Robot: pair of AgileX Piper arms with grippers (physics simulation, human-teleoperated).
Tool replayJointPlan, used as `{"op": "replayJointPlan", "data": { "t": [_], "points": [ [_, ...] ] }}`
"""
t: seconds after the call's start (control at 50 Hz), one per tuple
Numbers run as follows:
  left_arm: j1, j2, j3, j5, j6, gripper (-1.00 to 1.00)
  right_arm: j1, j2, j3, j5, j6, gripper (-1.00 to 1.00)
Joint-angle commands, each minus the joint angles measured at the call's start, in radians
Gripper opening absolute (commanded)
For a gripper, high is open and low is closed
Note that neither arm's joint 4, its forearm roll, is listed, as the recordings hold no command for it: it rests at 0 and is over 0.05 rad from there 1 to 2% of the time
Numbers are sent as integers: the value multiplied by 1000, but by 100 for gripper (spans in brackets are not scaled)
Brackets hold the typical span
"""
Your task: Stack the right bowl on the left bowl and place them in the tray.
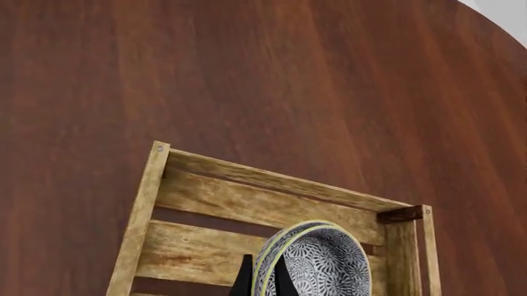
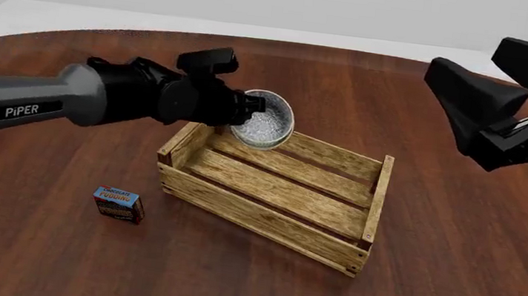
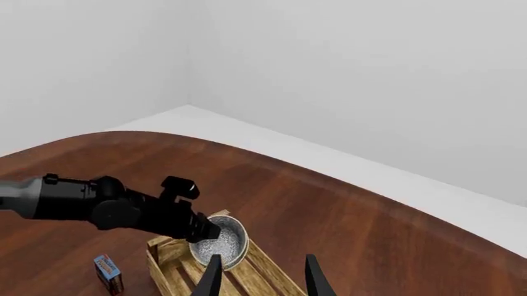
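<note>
We see the left gripper (image 2: 248,106) clamped on the rim of the stacked bowls (image 2: 264,120), tilted on edge above the far left corner of the tray (image 2: 268,207); we cannot separate the two bowls, only a doubled rim (image 1: 284,246) in the left wrist view. The right gripper (image 3: 259,277) is raised to the right, its fingers parted and empty, tips in view. A pudding box (image 2: 119,204) sits left of the tray
</note>
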Motion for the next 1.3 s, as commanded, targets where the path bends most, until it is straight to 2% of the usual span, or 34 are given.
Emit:
{"op": "replayJointPlan", "data": {
  "t": [0.02,1.3],
  "points": [
    [-36,-18,17,-36,-33,-100,2,9,-1,-3,-2,100],
    [-89,222,-18,-121,-103,-100,3,8,0,-4,-1,100]
  ]
}}
